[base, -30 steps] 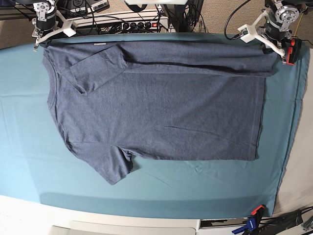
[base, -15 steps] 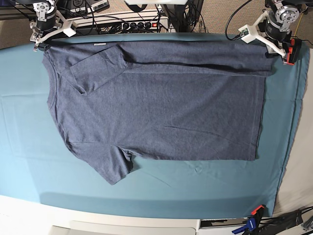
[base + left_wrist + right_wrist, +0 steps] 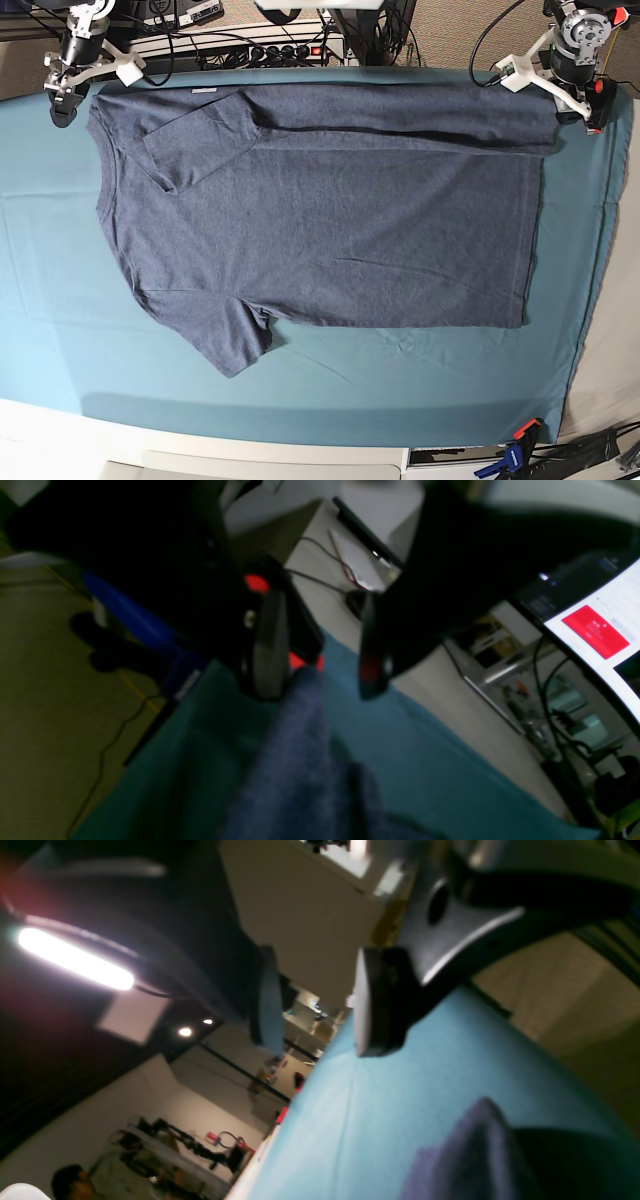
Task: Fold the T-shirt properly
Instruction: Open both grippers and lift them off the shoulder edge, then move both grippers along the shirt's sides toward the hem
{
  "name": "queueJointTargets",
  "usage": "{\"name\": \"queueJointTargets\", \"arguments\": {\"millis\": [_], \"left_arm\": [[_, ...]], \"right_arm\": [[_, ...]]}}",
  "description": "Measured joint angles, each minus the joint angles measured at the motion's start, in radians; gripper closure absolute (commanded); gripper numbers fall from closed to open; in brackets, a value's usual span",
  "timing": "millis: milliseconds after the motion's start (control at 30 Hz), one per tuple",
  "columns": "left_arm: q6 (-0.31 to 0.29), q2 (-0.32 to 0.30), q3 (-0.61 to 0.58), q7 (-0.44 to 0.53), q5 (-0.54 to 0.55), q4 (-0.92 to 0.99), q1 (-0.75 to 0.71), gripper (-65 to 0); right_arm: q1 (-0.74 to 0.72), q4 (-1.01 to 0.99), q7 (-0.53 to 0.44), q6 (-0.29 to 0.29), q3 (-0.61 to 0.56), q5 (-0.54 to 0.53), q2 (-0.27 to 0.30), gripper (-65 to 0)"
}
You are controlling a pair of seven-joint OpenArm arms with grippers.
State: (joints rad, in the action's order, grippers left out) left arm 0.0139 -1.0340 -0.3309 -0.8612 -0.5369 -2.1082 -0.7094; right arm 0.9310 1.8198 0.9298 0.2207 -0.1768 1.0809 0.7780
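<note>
The cloth carries the shirt, which lies flat across its middle with the far long edge already folded over toward us and one sleeve tucked in on top of the body. The other sleeve sticks out from the shirt's near edge, unfolded.

Our left gripper hangs just off the shirt's far hem corner, jaws parted and empty; in the wrist view the fabric tip sits just below them, touching nothing we can be sure of. Our right gripper hangs just beyond the shirt's far shoulder corner, also gaping with nothing between the pads.

We judge the far fold as laid and let go. To do the next fold well, we should take the near edge at matching points, lift together, and keep the fabric taut so the near sleeve tucks in flat.
</note>
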Motion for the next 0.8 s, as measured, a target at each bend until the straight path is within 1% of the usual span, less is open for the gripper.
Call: {"name": "queueJointTargets", "arguments": {"millis": [33,100,133,200,233,300,367,433,500,567,667,733,800], "left_arm": [[0.000,0.000,0.000,-0.005,-0.024,0.000,0.000,-25.5],[0.011,-0.006,0.000,-0.026,-0.057,0.000,-0.001,-25.5],[0.031,-0.017,0.000,-0.026,-0.071,0.000,-0.003,-25.5],[0.060,-0.046,0.000,-0.064,-0.129,0.000,-0.005,-25.5],[0.081,-0.062,0.000,-0.078,-0.163,0.000,-0.005,-25.5],[0.117,-0.089,0.000,-0.081,-0.208,0.000,-0.005,-25.5],[0.135,-0.105,0.000,-0.081,-0.225,0.000,-0.004,-25.5],[0.136,-0.110,0.000,-0.073,-0.225,0.000,0.001,-25.5],[0.139,-0.111,0.000,-0.039,-0.212,0.000,0.020,-25.5],[0.143,-0.110,0.000,0.028,-0.140,0.000,0.059,-25.5],[0.127,-0.109,-0.001,0.148,0.023,0.000,0.133,-25.5],[0.091,-0.105,-0.002,0.232,0.164,0.000,0.196,-25.5],[0.032,-0.090,0.000,0.293,0.321,0.000,0.267,-25.5]], "right_arm": [[0.000,0.000,0.013,0.002,0.000,0.009,0.000,-25.1],[0.000,0.000,0.031,0.024,0.000,0.035,0.000,-25.0],[0.000,0.000,0.034,0.027,0.000,0.049,0.000,-25.1],[0.000,0.000,0.039,0.044,0.000,0.056,0.000,-25.1],[0.000,0.000,0.042,0.051,0.000,0.077,0.000,-25.1],[0.000,0.000,0.045,0.102,0.000,0.115,0.000,-25.1],[0.000,0.000,0.046,0.131,0.015,0.133,0.000,-25.1],[-0.001,0.000,0.050,0.143,0.050,0.142,0.000,-25.0],[-0.010,0.000,0.037,0.148,0.097,0.134,0.000,-25.0],[-0.031,0.000,-0.016,0.157,0.146,0.056,-0.001,-25.0],[-0.095,0.000,-0.131,0.150,0.199,-0.113,-0.002,-25.0],[-0.153,0.000,-0.223,0.147,0.217,-0.249,-0.003,-25.0],[-0.234,0.000,-0.315,0.100,0.220,-0.383,-0.006,-25.0]]}}
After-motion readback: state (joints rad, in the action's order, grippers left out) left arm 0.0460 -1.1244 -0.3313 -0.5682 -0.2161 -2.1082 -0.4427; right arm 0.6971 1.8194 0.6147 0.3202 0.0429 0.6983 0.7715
